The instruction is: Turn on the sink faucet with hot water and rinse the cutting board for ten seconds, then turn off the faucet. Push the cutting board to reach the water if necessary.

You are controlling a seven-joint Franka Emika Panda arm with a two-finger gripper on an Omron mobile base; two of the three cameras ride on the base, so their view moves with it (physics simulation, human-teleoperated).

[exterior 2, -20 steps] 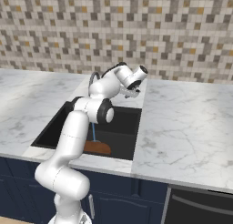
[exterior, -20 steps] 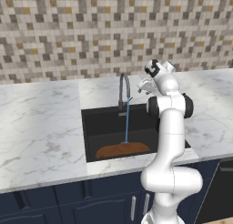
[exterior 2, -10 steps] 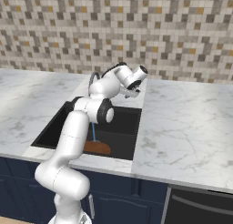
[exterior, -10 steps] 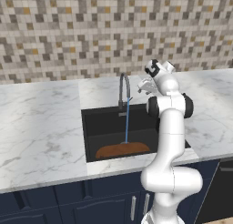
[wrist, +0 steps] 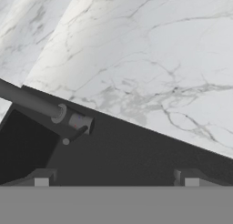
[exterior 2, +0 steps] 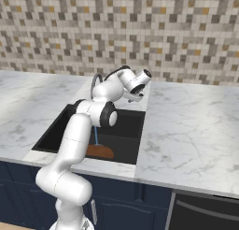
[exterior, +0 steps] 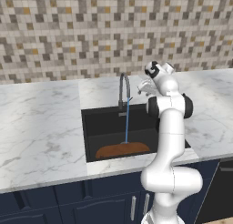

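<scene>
The gripper [exterior: 146,87] is wide open and holds nothing, up near the sink faucet [exterior: 123,89]. The cutting board [exterior: 122,150] lies flat at the near side of the sink [exterior: 100,127], under the water [exterior: 127,120]. It looks hard, wet and slippery, so push its edge.

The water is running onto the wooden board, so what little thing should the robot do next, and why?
Probably wait, open gripper hovering near the faucet. The water already lands on the cutting board in the sink, so no push seems needed; shutting off comes after the rinse.
</scene>
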